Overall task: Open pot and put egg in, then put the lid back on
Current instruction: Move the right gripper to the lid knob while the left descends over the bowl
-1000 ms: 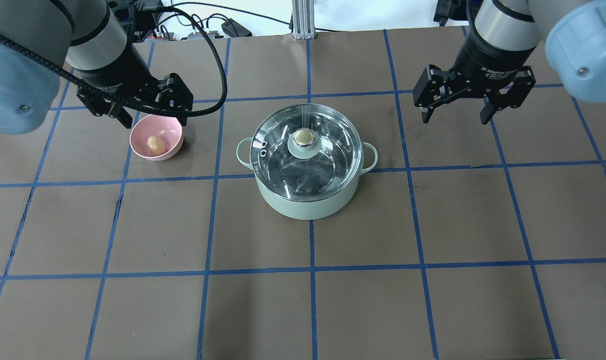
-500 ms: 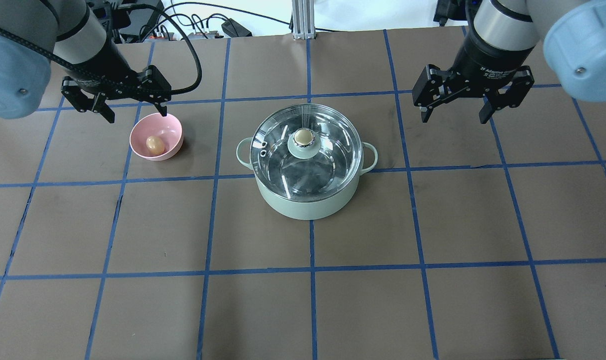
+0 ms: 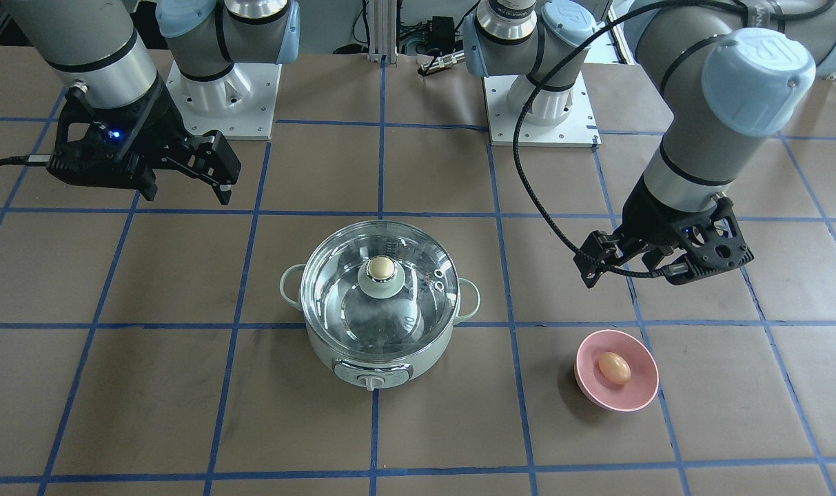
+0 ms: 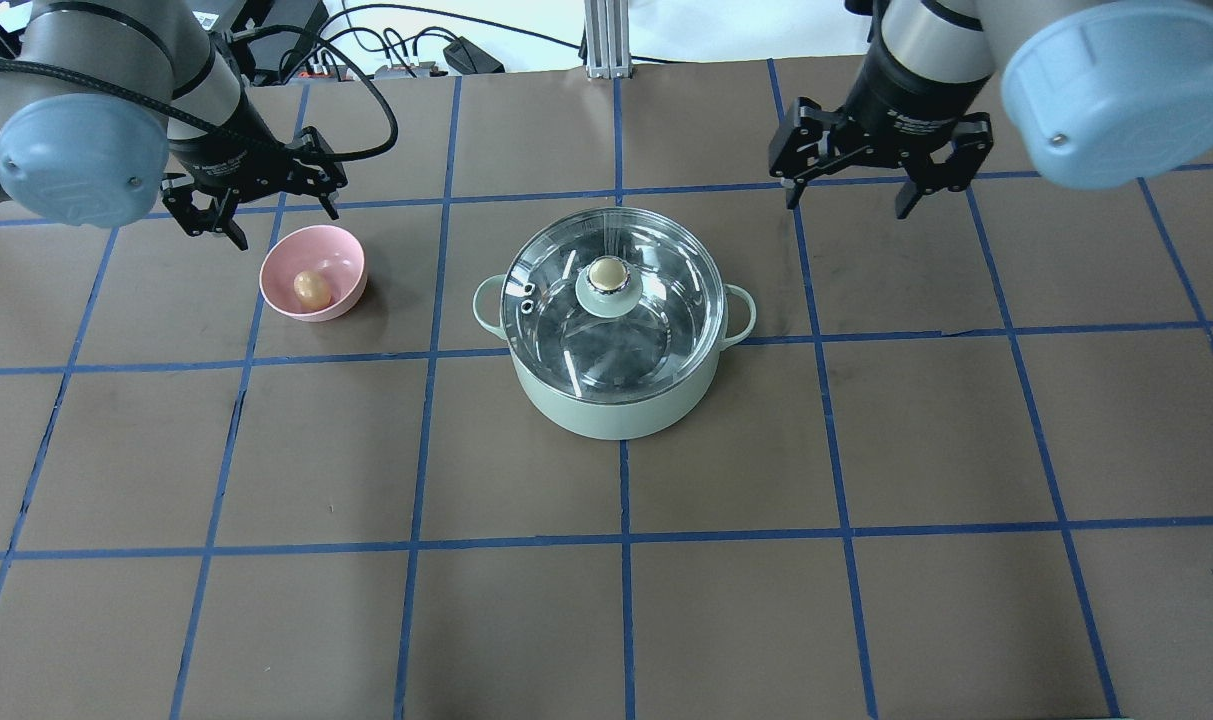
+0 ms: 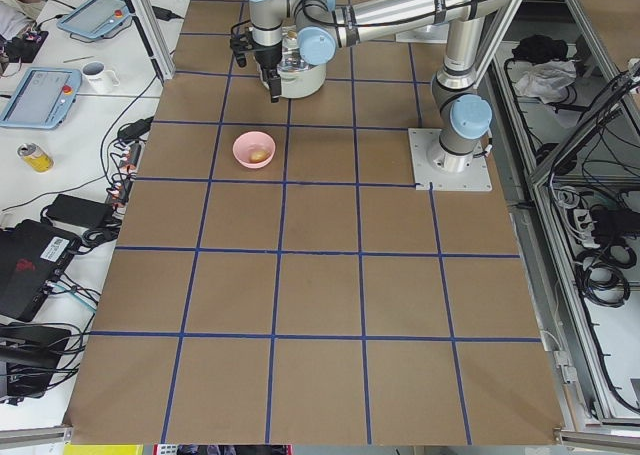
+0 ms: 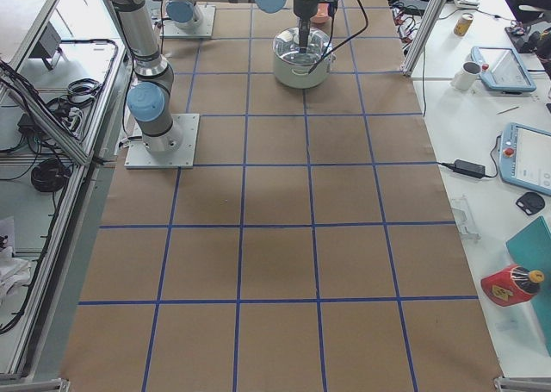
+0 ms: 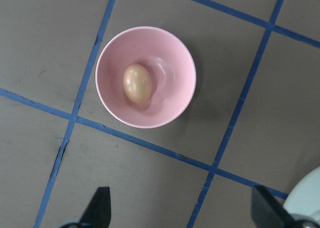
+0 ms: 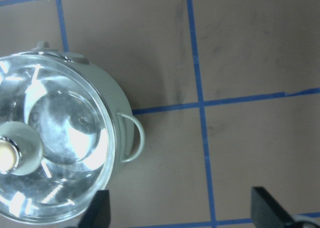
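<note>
The mint-green pot (image 4: 616, 405) stands mid-table with the glass lid (image 4: 656, 310) closed on it. Both also show in the front view: the pot (image 3: 376, 358) and the lid (image 3: 342, 310). The tan egg (image 4: 311, 288) lies in a pink bowl (image 4: 341, 262), also in the left wrist view (image 7: 137, 82). My left gripper (image 4: 287, 226) is open and empty, raised beside the bowl on the robot-base side. My right gripper (image 4: 846, 208) is open and empty, raised beside the pot's handle (image 8: 134, 138).
Brown table (image 4: 866, 450) with a blue tape grid. The pink bowl (image 3: 631, 393) sits about a grid square from the pot. Cables and an aluminium post (image 4: 601, 40) lie along the table's edge by the robot bases.
My left gripper has moved toward the bowl and come down. My right gripper has moved sideways toward the pot. Both stay open; pot, lid and egg have not moved.
</note>
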Action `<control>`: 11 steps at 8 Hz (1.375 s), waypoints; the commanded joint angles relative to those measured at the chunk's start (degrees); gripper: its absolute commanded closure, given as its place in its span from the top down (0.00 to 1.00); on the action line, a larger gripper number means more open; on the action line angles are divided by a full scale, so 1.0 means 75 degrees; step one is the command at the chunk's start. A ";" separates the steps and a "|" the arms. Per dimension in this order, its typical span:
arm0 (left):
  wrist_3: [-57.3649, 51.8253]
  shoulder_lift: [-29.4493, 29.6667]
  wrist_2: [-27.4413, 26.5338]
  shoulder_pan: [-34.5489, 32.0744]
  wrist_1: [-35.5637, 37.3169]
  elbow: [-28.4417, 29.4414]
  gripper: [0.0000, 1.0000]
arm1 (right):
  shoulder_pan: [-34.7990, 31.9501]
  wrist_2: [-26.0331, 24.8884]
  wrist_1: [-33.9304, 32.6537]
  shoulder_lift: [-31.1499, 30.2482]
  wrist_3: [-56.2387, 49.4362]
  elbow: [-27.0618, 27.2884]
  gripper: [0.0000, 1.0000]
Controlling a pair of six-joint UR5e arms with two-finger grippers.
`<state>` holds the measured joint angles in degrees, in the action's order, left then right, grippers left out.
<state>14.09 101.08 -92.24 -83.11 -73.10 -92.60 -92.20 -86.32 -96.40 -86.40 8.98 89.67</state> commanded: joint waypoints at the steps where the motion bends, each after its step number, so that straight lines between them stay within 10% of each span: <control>1: 0.0511 0.0618 -0.0310 0.0066 0.0452 -0.0005 1.00 | -0.1074 0.0001 -0.0737 0.0969 0.1421 -0.0529 1.00; 4: 0.0547 0.0947 -0.0929 0.0078 0.0852 -0.0016 0.85 | -0.2270 -0.0452 -0.1828 0.1966 0.2807 -0.0543 1.00; 11: 0.1086 0.1743 -0.0641 0.0311 0.1344 0.0007 0.92 | -0.2813 -0.0632 -0.2100 0.2473 0.3268 -0.0531 0.97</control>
<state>21.70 112.44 -98.66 -82.15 -63.89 -92.50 -113.20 -90.95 -112.19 -67.94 33.51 85.69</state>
